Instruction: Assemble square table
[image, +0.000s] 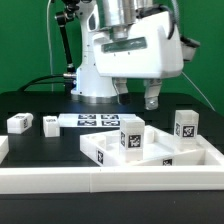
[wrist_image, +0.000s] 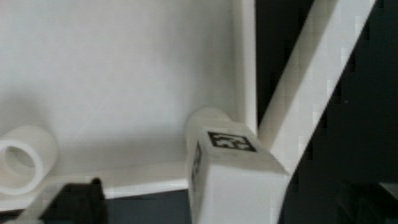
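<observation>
Fingers (image: 152, 98) hang wide apart and grip nothing, poised over the front-left corner of the square top (image: 160, 160). The top lies rim-up on the black table (image: 40, 142), at about five o'clock in the exterior view. Rim-up, I'd judge, so the legs can go into its underside. The first leg (image: 131, 139) stands upright inside the top near its seven o'clock corner, almost straight below the fingers. The wrist view looks down on that same leg (wrist_image: 231, 160), tag showing, close beside the raised rim (wrist_image: 302, 90). Whether it's fastened, I cannot tell. That wide stance reads as room to drop around a block. A second leg (image: 186, 124) stands at the top's one o'clock edge, but whether it's inside the rim or just behind it is hard to call. Over at nine o'clock sit a third leg (image: 18, 122) and a fourth leg (image: 50, 124), well apart from the top. The marker board (image: 95, 120) lies flat between them and it. The long white rail (image: 50, 178) runs along six o'clock, out of any reach path. The obstacle is that the first leg and the rim crowd each other, so a descent there looks tight.
</observation>
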